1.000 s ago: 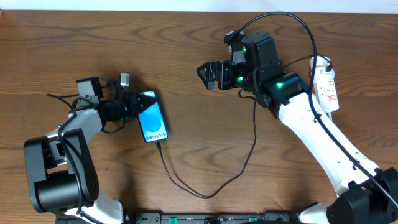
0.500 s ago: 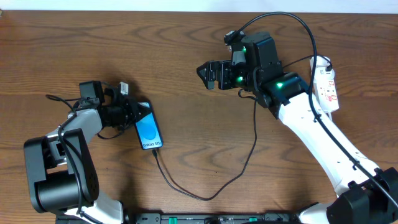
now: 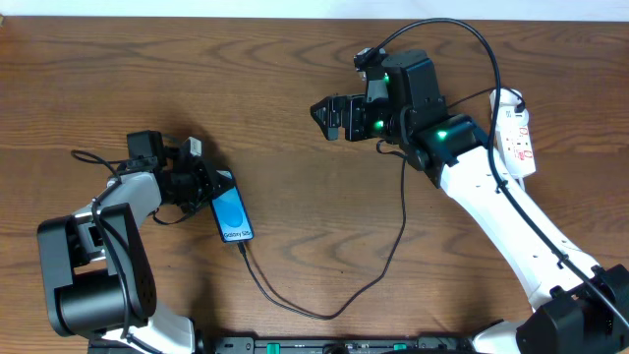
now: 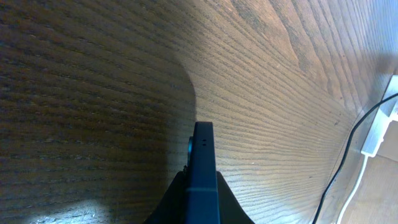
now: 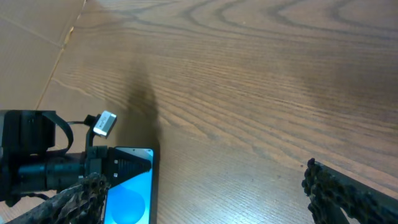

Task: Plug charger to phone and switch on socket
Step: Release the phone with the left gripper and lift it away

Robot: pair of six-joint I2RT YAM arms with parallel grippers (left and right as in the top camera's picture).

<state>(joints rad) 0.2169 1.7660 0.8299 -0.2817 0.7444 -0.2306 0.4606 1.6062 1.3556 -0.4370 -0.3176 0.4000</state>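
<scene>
My left claw (image 3: 201, 183) is shut tight on the phone (image 3: 234, 214). I hold it by its top end, on the left side of the table (image 3: 295, 59). The phone is screen up and end-on to my claw, so my left wrist camera sees only its thin dark edge poking out between my fingers. From above, the blue screen shows, with white letters on it. My right wrist camera can see that blue screen too, far off at the bottom left.

The charger (image 3: 404, 202) is a thin black line. One end meets the bottom end of the phone. From there it loops along the near side of the table and then runs up toward my right arm.

My right claw (image 3: 326, 118) is wide open. It hangs over the middle of the table, well apart from the phone.

The socket (image 3: 516, 133) is white and lies at the far right of the table, just beside my right arm.
</scene>
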